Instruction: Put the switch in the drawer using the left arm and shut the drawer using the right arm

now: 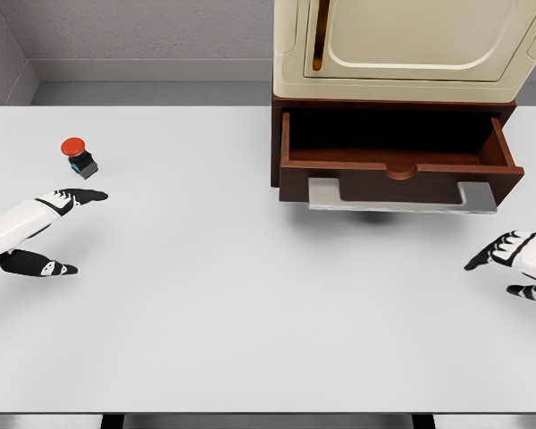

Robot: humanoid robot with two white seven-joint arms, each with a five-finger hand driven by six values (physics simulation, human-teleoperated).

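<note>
Nearest the camera: bare stretch of white counter (250, 340), its front edge running along the bottom of the head view.

Left hand (37, 234) enters at the left edge, low over the counter. Fingers open and extended, holding nothing: upper fingers (82, 196) point right and slightly away, dark thumb lies separately below, closer to the camera. No contact with any object.

Right hand (518, 265) at the right edge, partly cut off by the frame. Fingers relaxed and spread, empty, dark tips aimed left toward the counter's middle. It sits in front of the drawer's right corner, apart from it.

Farther in, left side: the switch (79, 156) stands on the counter, red round button on top, dark block body with a blue face below. It lies just beyond the left hand's fingertips, near but not touching. Well apart from the drawer, clear across the counter.

Farther in, right side: drawer (397, 170) pulled out of a brown wooden base, open toward the camera. Interior dark; whether anything lies inside cannot be made out. A grey metal handle (402, 198) runs along its front face.

Farthest: cream cabinet (411, 45) sitting on top of the brown base, panelled door, top cut off by the frame. Grey wall behind.
</note>
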